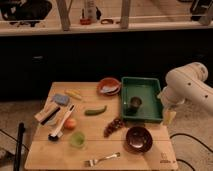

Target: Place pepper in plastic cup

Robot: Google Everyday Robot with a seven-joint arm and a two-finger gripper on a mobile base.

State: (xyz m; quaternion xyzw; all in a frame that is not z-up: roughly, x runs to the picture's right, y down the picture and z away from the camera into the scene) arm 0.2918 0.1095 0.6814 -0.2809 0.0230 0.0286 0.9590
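Observation:
The slim dark green pepper lies on the wooden table near its middle. The small translucent light green plastic cup stands upright toward the front left, below and left of the pepper. My white arm comes in from the right, and my gripper hangs at the right edge of the green tray, far to the right of both the pepper and the cup. It holds nothing that I can see.
A green tray holds a dark metal cup. Also here are an orange plate, a yellow corn-like piece, a blue sponge, a dish brush, an orange-red fruit, grapes, a brown bowl and a fork.

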